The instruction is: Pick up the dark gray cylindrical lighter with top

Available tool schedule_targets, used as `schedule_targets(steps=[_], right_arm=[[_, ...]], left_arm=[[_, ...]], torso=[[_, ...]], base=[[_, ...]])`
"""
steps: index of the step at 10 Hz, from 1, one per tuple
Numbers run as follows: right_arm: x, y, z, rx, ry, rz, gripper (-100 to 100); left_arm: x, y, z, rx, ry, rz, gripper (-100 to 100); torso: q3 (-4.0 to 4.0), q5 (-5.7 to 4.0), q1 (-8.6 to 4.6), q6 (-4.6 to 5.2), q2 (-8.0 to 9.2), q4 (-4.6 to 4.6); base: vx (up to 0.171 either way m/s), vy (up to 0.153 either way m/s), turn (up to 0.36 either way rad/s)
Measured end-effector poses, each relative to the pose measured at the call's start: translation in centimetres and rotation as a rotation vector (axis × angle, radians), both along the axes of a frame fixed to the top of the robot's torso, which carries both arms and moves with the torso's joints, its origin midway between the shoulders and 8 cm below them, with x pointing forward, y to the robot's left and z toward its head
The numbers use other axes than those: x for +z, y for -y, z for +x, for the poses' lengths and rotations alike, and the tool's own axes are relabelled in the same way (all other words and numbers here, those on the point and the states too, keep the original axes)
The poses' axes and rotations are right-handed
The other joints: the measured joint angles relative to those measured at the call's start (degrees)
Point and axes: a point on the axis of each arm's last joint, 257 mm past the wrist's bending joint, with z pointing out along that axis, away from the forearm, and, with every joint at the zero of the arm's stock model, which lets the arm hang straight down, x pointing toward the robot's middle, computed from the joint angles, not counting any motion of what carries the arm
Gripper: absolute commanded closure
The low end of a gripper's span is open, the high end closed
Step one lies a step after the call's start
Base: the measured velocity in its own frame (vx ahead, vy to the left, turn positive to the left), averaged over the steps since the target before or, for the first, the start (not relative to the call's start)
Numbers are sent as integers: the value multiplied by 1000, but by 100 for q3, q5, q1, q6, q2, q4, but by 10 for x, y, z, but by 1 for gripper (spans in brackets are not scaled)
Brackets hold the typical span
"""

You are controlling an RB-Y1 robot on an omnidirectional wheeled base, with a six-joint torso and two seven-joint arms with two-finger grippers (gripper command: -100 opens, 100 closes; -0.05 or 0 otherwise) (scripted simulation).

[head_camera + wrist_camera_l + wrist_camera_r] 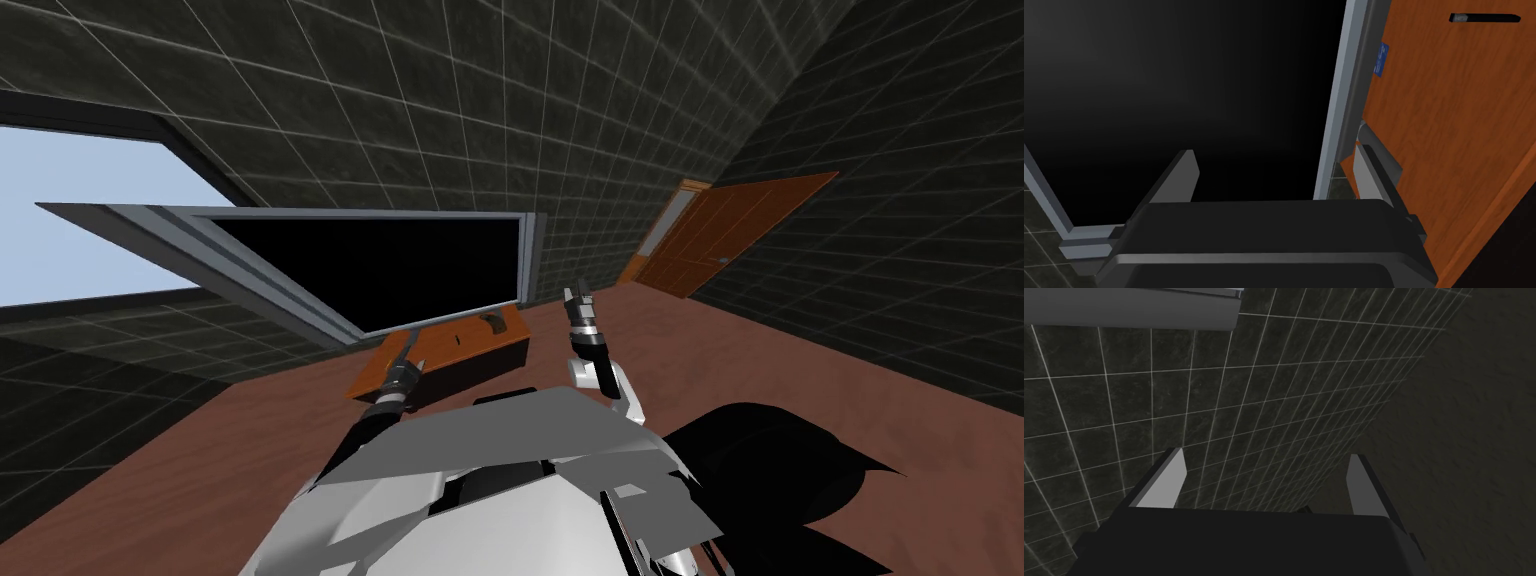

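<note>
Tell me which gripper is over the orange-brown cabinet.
The left gripper: it hangs over the orange-brown cabinet, fingers open. The right gripper, also open, stands off the cabinet's end, pointing at the tiled wall.

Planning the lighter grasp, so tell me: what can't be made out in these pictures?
Lighter, left wrist view: thin dark bar with a grey end on the cabinet; too small to show its top.
Dark thing by the TV, head view: too small to identify.
Blue tag, left wrist view: print too small to read.
</note>
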Motion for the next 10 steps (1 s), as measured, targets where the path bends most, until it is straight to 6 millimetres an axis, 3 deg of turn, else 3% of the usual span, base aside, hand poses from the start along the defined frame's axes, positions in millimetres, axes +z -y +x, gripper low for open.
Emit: schedule_targets(steps=[4, 9, 10], right_arm=[[0, 0, 0, 0, 0, 0, 0], [0, 0, 0, 0, 0, 0, 0], [0, 0, 0, 0, 0, 0, 0]], left_arm=[[-56, -29, -36, 69, -165, -123, -100], [-114, -51, -76, 162, -335, -264, -100], [-131, -57, -91, 190, -383, -301, -100]], torso=[[-6, 0, 3, 0, -11, -2], [-8, 2, 10, -7, -16, -3], [-9, 2, 10, -3, -16, -3]], base=[[-12, -7, -240], [-4, 4, -272], [2, 14, -194]])
